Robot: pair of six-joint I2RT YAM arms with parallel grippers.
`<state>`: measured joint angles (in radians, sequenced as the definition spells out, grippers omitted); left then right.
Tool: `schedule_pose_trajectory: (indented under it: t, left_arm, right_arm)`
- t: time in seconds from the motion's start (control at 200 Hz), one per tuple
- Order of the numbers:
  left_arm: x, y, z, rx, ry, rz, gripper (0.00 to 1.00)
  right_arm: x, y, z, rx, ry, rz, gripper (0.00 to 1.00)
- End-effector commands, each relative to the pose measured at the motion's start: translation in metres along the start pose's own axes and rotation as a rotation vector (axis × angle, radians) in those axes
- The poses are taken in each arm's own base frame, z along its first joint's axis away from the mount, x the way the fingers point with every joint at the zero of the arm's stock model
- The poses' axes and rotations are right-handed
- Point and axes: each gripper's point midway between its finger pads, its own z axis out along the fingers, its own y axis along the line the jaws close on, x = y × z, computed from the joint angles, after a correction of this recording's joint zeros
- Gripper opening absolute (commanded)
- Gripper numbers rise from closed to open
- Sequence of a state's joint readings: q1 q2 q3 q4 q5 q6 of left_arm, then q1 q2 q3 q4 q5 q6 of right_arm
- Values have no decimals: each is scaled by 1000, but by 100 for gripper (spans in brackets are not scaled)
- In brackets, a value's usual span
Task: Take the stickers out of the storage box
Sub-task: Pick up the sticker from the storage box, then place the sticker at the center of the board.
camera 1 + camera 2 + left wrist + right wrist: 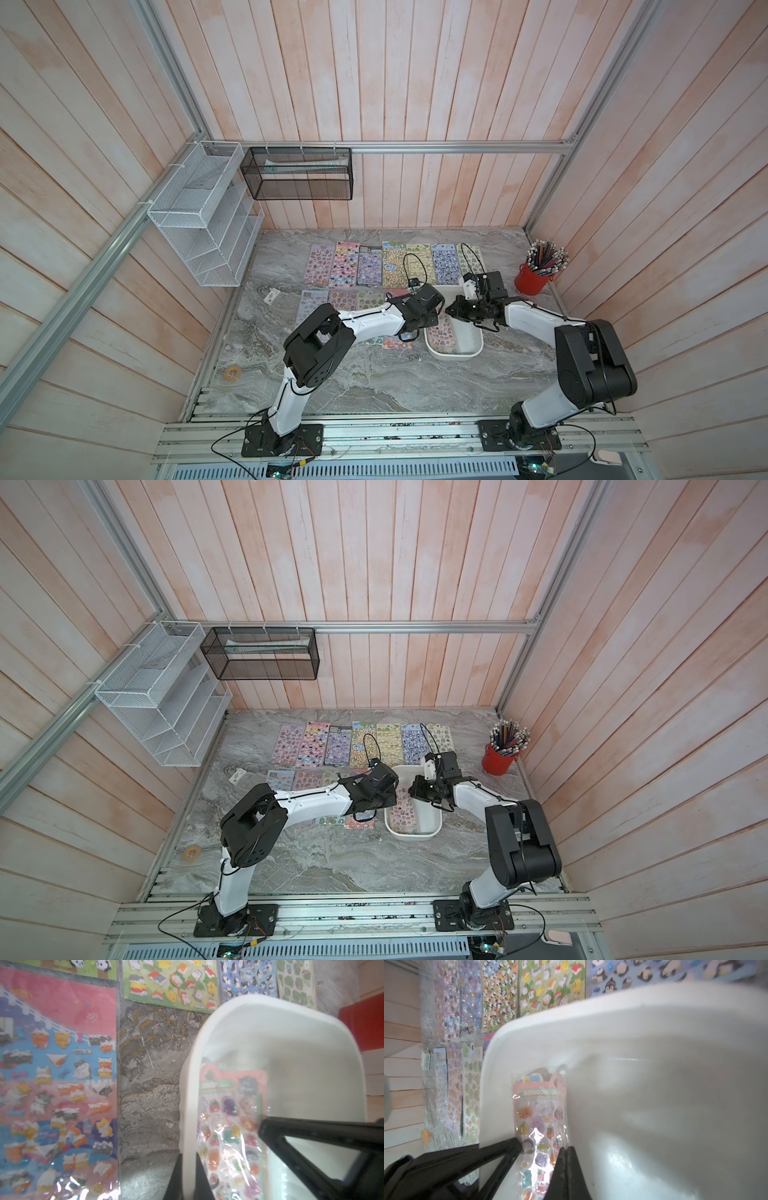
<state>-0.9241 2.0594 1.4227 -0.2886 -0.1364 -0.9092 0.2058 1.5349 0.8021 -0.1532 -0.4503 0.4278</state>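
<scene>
Stickers (pixel 345 266) cover the counter's (pixel 374 382) back half (about a dozen out); one sheet (pixel 537 1122) remains in the storage box (pixel 469 336) right of the middle, pinched by the right gripper (pixel 565 1151), the left gripper (pixel 188 1159) clamping the box wall.

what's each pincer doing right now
left pincer: closed on the wall of the storage box
right pincer: closed, apparently pinching the edge of the sticker sheet inside the box

Stickers (pixel 394 266): 7 far row, 4 near row, 1 in 1 storage box (pixel 455 354); 1 red cup (pixel 530 282); 1 white rack (pixel 199 232); 1 black basket (pixel 299 189)
</scene>
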Motion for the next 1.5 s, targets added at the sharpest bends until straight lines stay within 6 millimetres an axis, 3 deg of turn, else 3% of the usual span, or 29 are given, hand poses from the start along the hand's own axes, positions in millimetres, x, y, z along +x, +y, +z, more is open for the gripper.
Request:
schedule_pose_trajectory:
  t: [0.0,0.31,0.52,0.655,0.79,0.955,1.15,1.31,1.495]
  left_arm:
    - [-18,7,-17,-24,-47,0,0]
    - [-45,13,-47,-37,-127,12,0]
    - [-77,23,-92,-49,-228,33,0]
    - [-93,42,-122,-89,-281,61,0]
    - [-102,69,-150,-107,-294,81,0]
    - [-112,109,-198,-91,-358,43,0]
    - [-119,151,-254,-131,-437,13,0]
    - [-117,172,-282,-147,-475,-4,0]
    - [-110,191,-298,-161,-486,-27,0]
  right_arm:
    - [-18,11,-29,-3,-56,2,0]
    - [-63,61,-110,-67,-247,-46,0]
    - [-85,83,-167,-119,-366,-64,0]
    - [-96,95,-204,-179,-434,-66,0]
    - [-95,106,-215,-248,-423,-69,0]
    - [-88,93,-196,-233,-361,-46,0]
    - [-71,63,-149,-200,-272,10,0]
    - [-47,50,-100,-192,-172,45,0]
    - [-27,35,-54,-188,-86,83,0]
